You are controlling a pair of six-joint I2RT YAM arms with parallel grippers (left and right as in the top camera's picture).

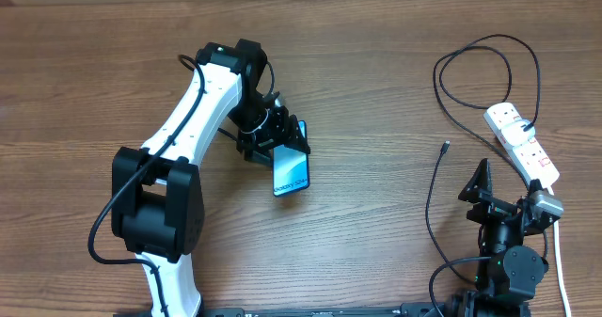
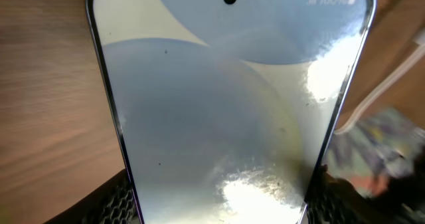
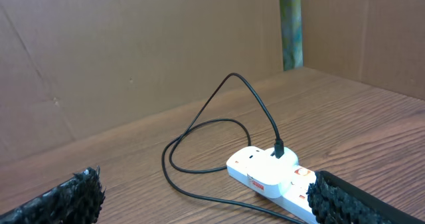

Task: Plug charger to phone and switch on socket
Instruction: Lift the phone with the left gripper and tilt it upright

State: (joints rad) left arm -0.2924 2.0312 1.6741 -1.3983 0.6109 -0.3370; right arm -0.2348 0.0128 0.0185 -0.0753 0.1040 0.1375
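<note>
My left gripper (image 1: 280, 146) is shut on the phone (image 1: 291, 171), with a finger on each long edge. It holds the phone off the table near the middle, the light blue screen facing up. In the left wrist view the phone (image 2: 226, 117) fills the frame between the black fingers (image 2: 114, 203). The charger, a thin black cable (image 1: 450, 105), is plugged into the white socket strip (image 1: 523, 144) at the right. It loops across the table, and its connector tip (image 1: 444, 149) lies loose on the wood. My right gripper (image 1: 508, 191) stands open just in front of the strip, holding nothing. The right wrist view shows the socket (image 3: 272, 177) and the cable (image 3: 199, 127) ahead of the right gripper (image 3: 212, 205).
The strip's thick white cord (image 1: 561, 261) runs toward the front edge at the far right. Part of the black cable (image 1: 430, 213) trails down beside the right arm's base. Brown cardboard walls (image 3: 133, 58) close off the back of the wooden table (image 1: 395, 213).
</note>
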